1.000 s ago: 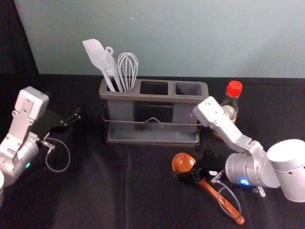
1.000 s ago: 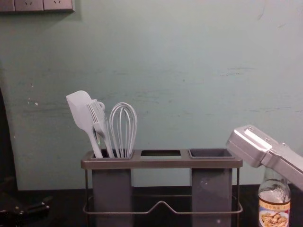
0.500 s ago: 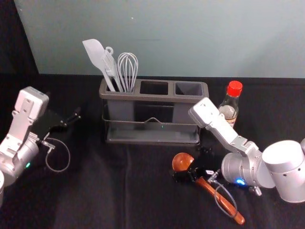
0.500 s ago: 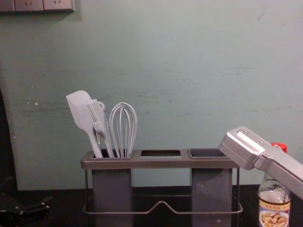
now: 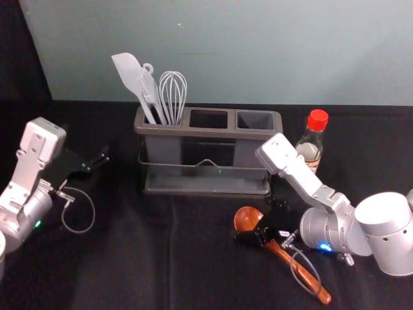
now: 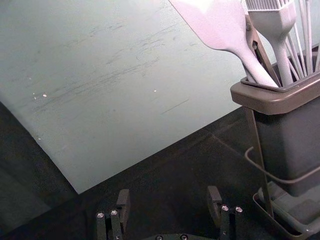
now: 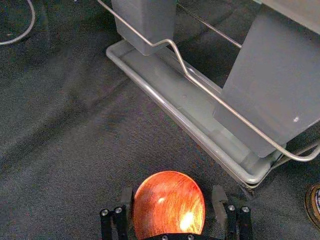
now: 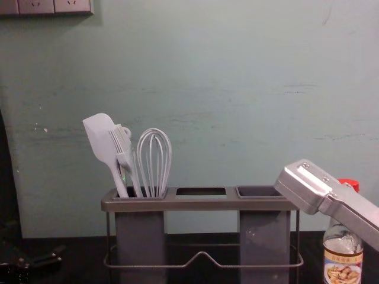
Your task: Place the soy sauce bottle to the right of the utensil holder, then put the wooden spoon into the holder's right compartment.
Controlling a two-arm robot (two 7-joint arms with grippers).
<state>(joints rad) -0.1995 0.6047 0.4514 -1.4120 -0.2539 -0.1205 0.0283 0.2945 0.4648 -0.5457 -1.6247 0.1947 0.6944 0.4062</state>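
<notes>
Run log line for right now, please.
right gripper: open around wooden spoon on table | soy sauce bottle: right of holder | left gripper: open

"Where was the wooden spoon (image 5: 292, 260)?"

"Near side of the utensil holder (image 5: 213, 133), in front of its right part. It lay slantwise on the desk (image 5: 129, 258), bowl at the far left end, handle running to the near right. Glossy reddish-brown wood, with a round bowl. Its neck was partly hidden."

"And the soy sauce bottle (image 5: 311, 143)?"

"Upright, just to the right of the holder, with a gap between them. Clear glass, red cap, a label with a food picture."

"What about the holder itself?"

"Upright too: a grey-brown rim with three openings in a row, a wire rail, a tray below. Its left compartment was occupied."
</notes>
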